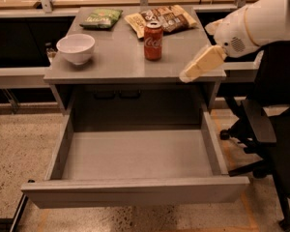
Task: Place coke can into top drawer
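Reach step in hand, grasp not begun. Coke can (153,41) upright on cabinet top (111,64), untouched. My gripper (201,64) right of can, nearer front edge, well apart from it; spread open. Top drawer (135,192) pulled open below and in front of can. Next move, my judgement: travel left toward can, level with its body, close around it without tipping.
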You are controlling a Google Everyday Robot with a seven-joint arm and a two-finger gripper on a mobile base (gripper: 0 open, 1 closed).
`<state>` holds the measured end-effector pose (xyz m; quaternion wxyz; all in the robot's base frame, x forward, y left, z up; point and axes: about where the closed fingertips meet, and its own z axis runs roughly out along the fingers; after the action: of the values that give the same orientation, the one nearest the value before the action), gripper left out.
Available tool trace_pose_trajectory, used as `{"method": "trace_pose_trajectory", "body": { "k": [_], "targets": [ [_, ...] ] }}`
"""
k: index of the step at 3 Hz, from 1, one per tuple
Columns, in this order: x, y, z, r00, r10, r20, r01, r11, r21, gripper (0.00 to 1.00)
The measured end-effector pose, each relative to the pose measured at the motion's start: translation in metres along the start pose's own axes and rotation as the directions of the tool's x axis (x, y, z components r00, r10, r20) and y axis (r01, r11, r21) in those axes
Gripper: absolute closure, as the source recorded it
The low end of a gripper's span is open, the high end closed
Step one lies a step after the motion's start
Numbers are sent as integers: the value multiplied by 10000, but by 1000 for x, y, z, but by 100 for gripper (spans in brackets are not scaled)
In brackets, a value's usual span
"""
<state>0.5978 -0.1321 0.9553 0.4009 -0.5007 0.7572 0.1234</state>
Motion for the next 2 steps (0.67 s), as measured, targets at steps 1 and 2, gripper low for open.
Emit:
{"method": "trace_pose_trajectory", "body": {
  "k": [1,2],
  "targets": [
    [3,-49,63,9938,851,720,-837,9962,-235,0],
    [9,-80,99,9832,1478,1067,-1440,9887,-422,0]
  ]
}}
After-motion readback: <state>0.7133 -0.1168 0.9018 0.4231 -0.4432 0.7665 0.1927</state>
